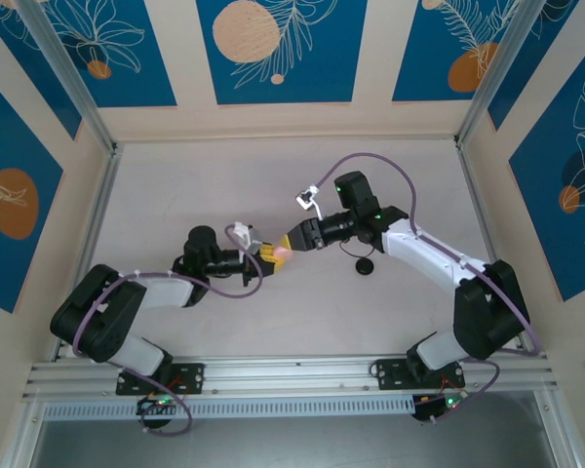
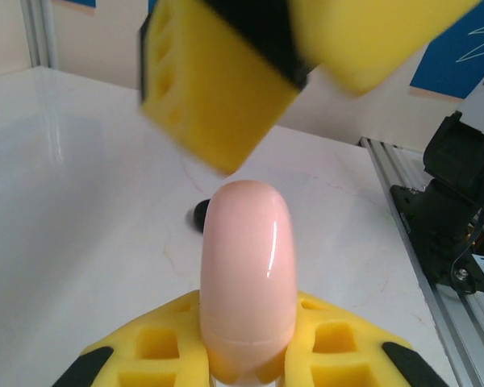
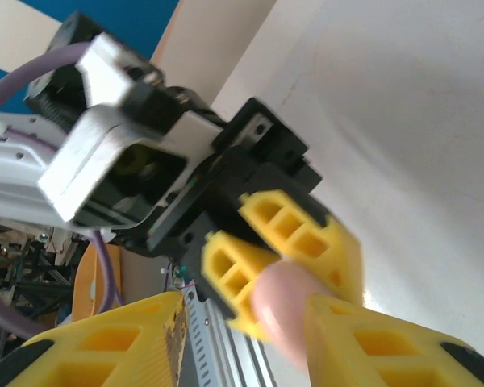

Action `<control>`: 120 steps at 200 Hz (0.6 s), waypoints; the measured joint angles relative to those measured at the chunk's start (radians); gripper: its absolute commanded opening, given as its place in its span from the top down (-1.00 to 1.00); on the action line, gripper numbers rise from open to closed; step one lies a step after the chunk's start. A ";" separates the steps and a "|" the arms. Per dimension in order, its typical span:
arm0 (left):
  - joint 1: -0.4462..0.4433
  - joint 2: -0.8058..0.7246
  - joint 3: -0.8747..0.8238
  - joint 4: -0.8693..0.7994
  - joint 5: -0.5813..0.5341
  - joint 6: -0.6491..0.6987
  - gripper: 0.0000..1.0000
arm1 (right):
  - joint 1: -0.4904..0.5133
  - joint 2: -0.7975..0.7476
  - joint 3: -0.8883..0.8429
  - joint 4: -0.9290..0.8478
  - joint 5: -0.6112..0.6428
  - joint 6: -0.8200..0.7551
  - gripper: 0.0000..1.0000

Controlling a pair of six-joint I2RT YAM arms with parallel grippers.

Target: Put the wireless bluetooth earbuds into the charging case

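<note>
The left gripper (image 1: 271, 254) is clamped tight on a glossy, pale pink, round-ended charging case (image 2: 246, 274), the right gripper (image 1: 292, 243) has its yellow hollow-celled fingers (image 3: 105, 347) parted about its top, above a smooth white table (image 1: 224, 185) walled by blue-and-cream leaf-patterned panels (image 1: 283, 49).

Pale, glossy table (image 1: 273, 185), faintly veined like marble in the left wrist view. One small black round case (image 1: 364, 265) lies flat on it, right of centre and well away from every edge. Along the near edge runs a metal rail (image 1: 292, 370), with both arm bases bolted to it.
</note>
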 measured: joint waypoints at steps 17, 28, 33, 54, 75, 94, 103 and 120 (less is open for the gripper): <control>0.000 0.000 0.004 -0.027 -0.009 0.003 0.71 | -0.007 -0.039 -0.024 0.008 -0.004 0.002 0.18; 0.000 0.000 0.006 -0.041 -0.017 0.002 0.71 | -0.014 -0.055 -0.037 0.011 0.000 0.008 0.17; -0.001 0.000 0.008 -0.049 -0.019 -0.005 0.71 | -0.020 -0.060 -0.041 0.010 0.006 0.015 0.16; -0.002 0.003 0.023 -0.077 -0.030 -0.042 0.78 | -0.061 -0.067 -0.058 0.010 0.046 0.044 0.13; -0.011 0.024 0.047 -0.081 -0.048 -0.123 0.91 | -0.113 -0.068 -0.073 -0.008 0.116 0.084 0.12; -0.033 0.060 0.063 -0.071 -0.078 -0.237 0.94 | -0.164 -0.069 -0.082 -0.034 0.173 0.127 0.12; -0.047 0.080 0.070 -0.071 -0.097 -0.297 0.96 | -0.186 -0.074 -0.089 -0.047 0.191 0.143 0.12; -0.078 0.125 0.095 -0.073 -0.129 -0.420 1.00 | -0.226 -0.088 -0.111 -0.067 0.224 0.174 0.11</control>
